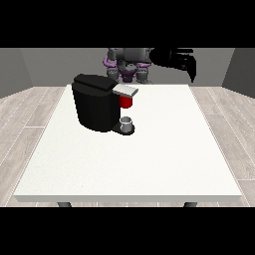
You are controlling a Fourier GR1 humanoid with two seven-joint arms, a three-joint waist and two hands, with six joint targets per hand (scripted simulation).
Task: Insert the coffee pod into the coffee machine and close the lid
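The black coffee machine stands on the table's left half, towards the back. Its grey lid juts out to the right and lies about level. Right under the lid is a red thing at the machine. Below that, a small grey thing stands on the machine's low base. The hand at the view's right is black and held high above the table's far right edge, well apart from the machine. Nothing shows in it. I see no hand at the view's left.
The white table spreads wide towards the camera, in front of and to the right of the machine. The robot's torso stands behind the far edge. Wooden floor surrounds the table.
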